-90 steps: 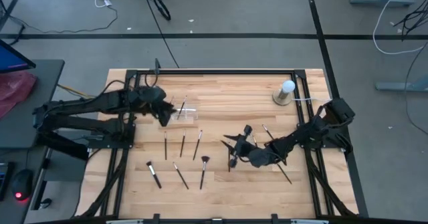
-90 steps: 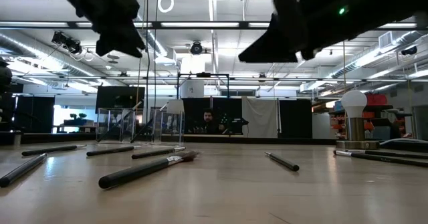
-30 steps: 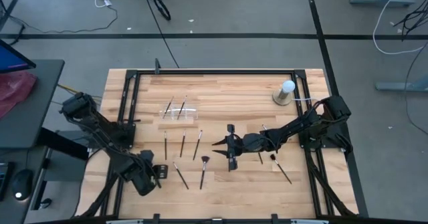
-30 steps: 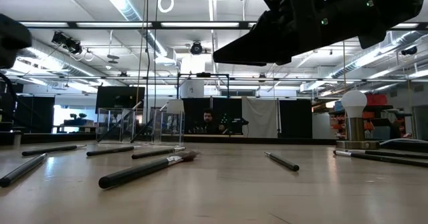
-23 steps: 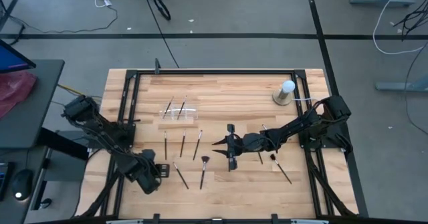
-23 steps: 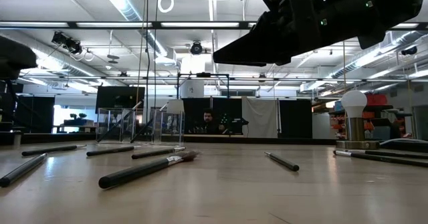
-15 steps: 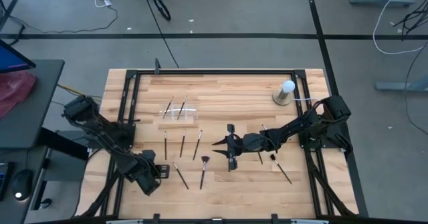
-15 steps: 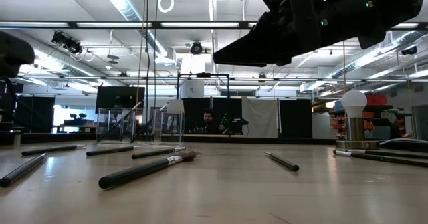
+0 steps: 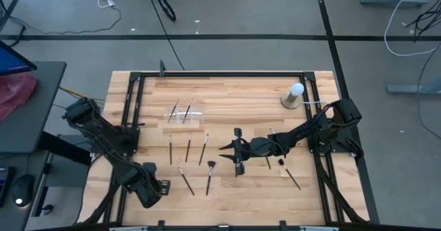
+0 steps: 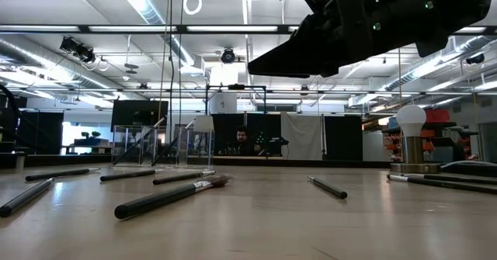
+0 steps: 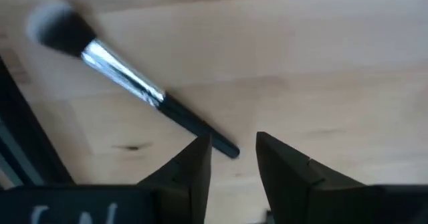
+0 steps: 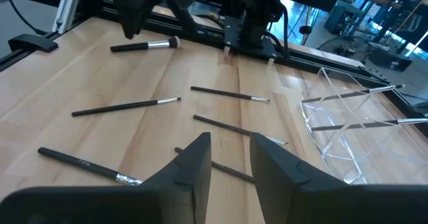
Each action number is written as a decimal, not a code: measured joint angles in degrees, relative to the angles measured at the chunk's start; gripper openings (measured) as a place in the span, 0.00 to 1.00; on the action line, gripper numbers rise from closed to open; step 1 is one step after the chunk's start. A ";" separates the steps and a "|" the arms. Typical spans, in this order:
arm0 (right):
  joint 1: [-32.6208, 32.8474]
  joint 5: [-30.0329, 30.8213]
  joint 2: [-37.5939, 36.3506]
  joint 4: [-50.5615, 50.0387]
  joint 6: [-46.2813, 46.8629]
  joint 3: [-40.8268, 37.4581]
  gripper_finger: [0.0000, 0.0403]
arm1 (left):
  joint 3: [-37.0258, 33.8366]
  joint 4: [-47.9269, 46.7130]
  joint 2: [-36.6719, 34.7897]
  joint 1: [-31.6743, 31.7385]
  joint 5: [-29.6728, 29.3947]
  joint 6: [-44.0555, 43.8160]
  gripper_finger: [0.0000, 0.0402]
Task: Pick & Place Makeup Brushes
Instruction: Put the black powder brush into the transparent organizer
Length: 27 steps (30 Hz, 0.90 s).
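Observation:
Several makeup brushes lie flat on the wooden table (image 9: 227, 93), among them ones in the middle row (image 9: 188, 148) and nearer (image 9: 209, 177). Two more stand in a clear holder (image 9: 185, 114). My left gripper (image 9: 160, 186) is open at the near left, over a silver-ferruled brush (image 11: 127, 83). Its fingers (image 11: 200, 160) stand on either side of the free end of the brush's handle (image 11: 227, 148). My right gripper (image 9: 226, 147) is open and empty above the table's middle, and it also shows in the low view (image 10: 342, 35).
A white ball on a round base (image 9: 294, 95) stands at the far right. More brushes lie to the right (image 9: 289, 172), under the right arm. Black frame rails (image 9: 127, 121) run along the table's edges. A person (image 10: 243, 140) shows far behind the table.
My left gripper has moved a long way toward the table's near edge, over the near-left brush, and its arm has left the low view's left edge.

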 joint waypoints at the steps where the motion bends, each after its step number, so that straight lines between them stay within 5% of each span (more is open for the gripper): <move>1: 0.00 0.00 0.00 -0.09 0.01 0.00 0.26 | 0.00 -0.54 0.00 0.02 0.00 -0.03 0.34; 11: 0.00 0.00 0.00 -0.32 -0.33 0.00 0.26 | -0.02 -3.01 0.00 -0.07 7.02 -1.18 0.60; 21: 0.00 -0.02 0.00 -0.46 -0.15 0.00 0.26 | -0.07 -5.69 0.80 0.40 5.05 -1.68 0.51; 27: 0.00 -0.04 0.00 -0.61 -0.15 0.00 0.26 | -0.07 -5.51 4.20 1.14 9.03 -1.60 0.49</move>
